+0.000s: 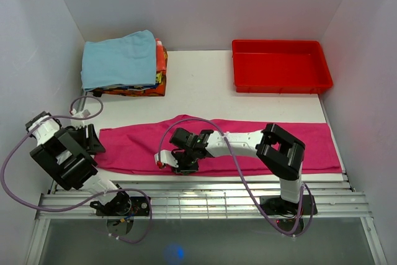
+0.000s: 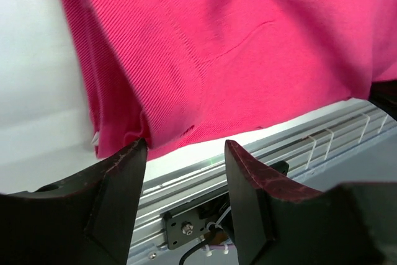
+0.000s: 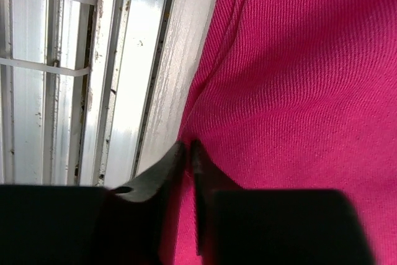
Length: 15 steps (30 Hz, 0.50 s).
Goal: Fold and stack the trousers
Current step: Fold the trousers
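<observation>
Trousers (image 3: 298,91) — near hem at the right tool (image 3: 188,147).

The right arm (image 1: 242,144) covers part of the trousers (image 1: 136,147).

Plain white walls (image 1: 205,4) enclose a white table (image 1: 198,85).
</observation>
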### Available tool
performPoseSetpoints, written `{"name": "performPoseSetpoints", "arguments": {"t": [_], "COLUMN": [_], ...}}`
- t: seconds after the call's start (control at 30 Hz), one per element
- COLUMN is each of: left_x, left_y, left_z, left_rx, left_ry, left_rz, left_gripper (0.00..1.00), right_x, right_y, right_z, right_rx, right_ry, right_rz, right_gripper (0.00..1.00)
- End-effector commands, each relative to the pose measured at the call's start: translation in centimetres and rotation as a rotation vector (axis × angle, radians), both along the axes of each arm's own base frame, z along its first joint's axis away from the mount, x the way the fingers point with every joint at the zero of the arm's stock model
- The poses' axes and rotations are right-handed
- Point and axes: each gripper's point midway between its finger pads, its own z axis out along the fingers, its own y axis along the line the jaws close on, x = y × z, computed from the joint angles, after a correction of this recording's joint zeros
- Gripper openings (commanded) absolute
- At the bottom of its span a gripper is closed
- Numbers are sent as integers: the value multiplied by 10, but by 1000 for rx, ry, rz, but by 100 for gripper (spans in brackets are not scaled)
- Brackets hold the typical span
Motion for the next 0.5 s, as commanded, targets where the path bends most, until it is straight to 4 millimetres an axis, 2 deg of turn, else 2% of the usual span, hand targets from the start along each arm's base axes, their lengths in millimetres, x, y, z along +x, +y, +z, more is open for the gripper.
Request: {"name": "performPoseSetpoints", "arguments": {"t": [0.0, 0.03, 0.07, 0.1, 0.13, 0.17, 0.23, 0.27, 0.33, 0.37, 0.4, 0.47], "left_x": [24, 34, 42, 52, 67, 72, 96, 109, 129, 135, 149, 160], "left_y": [-17, -15, -17, -26, -37, -33, -55, -68, -86, -106, -113, -131], "left_z": [22, 33, 40, 49, 59, 63, 71, 76, 80, 77, 76, 68], "left_rx": [-43, -15, -3, 1, 21, 34, 40, 42, 43, 35, 54, 16], "left_ry": [-135, -175, -212, -258, -295, -311, -364, -401, -464, -474, -515, -513], "left_rz": [-136, -165, -195, -248, -313, -309, -381, -428, -481, -535, -554, -558], "left_gripper": [64, 66, 67, 69, 71, 71, 71, 71, 70, 69, 68, 63], "right_x": [-13, -11, -10, -1, 11, 21, 42, 76, 110, 145, 169, 213], "right_y": [-26, -20, -16, -13, -5, -1, 3, 1, -3, -18, -16, -32], "right_z": [-25, -5, 8, 22, 51, 67, 99, 120, 139, 145, 158, 153], "right_rx": [-124, -72, -35, 6, 82, 122, 211, 263, 325, 353, 414, 430], "right_ry": [71, 67, 68, 63, 69, 69, 78, 79, 110, 127, 115, 141], "right_rz": [4, 4, 0, -23, -60, -86, -138, -223, -301, -416, -460, -589], "right_gripper": [25, 32, 55, 66, 74, 75, 75, 74, 70, 67, 64, 57]}}
